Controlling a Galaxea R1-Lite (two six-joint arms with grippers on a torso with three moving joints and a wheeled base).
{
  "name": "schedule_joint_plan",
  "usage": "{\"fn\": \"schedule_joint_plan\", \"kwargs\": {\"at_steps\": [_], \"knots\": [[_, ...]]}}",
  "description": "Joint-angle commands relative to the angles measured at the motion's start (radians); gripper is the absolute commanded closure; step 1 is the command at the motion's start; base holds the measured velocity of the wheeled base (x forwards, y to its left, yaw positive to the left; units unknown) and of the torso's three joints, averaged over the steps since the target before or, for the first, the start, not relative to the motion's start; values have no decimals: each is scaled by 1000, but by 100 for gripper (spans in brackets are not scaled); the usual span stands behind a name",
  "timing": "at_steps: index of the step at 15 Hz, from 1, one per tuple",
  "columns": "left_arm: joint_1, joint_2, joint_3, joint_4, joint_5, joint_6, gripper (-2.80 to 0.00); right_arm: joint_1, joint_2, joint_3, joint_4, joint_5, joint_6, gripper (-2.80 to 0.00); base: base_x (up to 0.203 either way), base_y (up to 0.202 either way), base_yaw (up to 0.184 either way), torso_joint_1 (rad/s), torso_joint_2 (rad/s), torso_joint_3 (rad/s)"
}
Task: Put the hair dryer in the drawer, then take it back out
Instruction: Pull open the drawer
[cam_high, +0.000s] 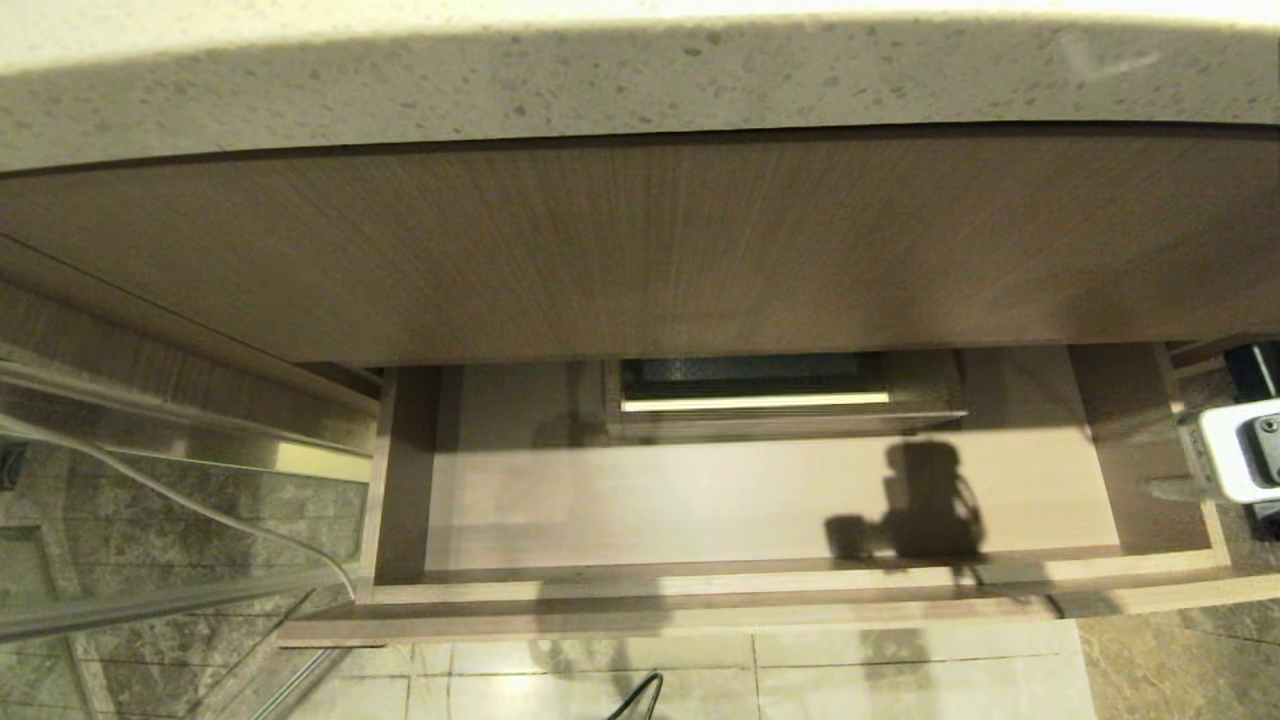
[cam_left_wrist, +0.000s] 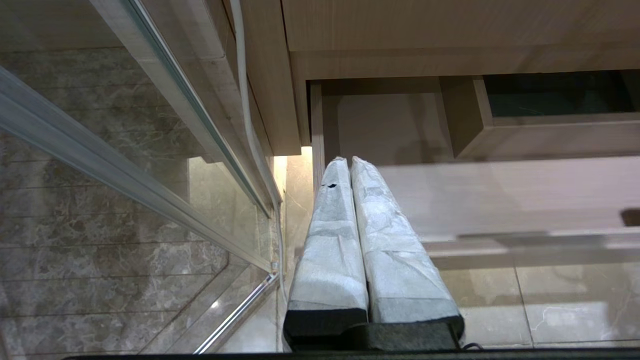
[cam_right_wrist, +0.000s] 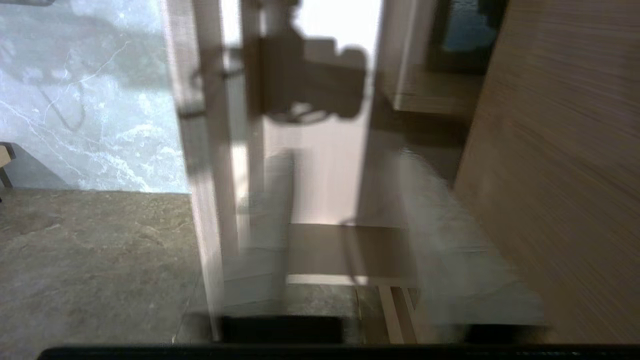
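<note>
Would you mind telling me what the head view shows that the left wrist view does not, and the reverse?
Only the head view shows the speckled countertop, the tall wood-grain panel's full width and the right arm's white housing. Only the left wrist view shows the left pincer, its padded fingers together. Both show the open drawer, its boxed cut-out and the glass partition. No hair dryer appears in either.

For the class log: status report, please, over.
Left end effector shut, parked off drawer's left end. Right end effector open, at its right end. Drawer open, dryer not in view.
</note>
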Motion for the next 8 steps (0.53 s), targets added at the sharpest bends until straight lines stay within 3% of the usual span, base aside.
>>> {"fn": "schedule_joint_plan", "kwargs": {"at_steps": [1,8], "knots": [[0,0,40,-2,0,-1,0,6,-48,-30,65,7,-9,0,0,0,0,0,0,0],[0,0,40,-2,0,-1,0,7,-287,-235,532,88,-1,0,0,0,0,0,0,0]]}}
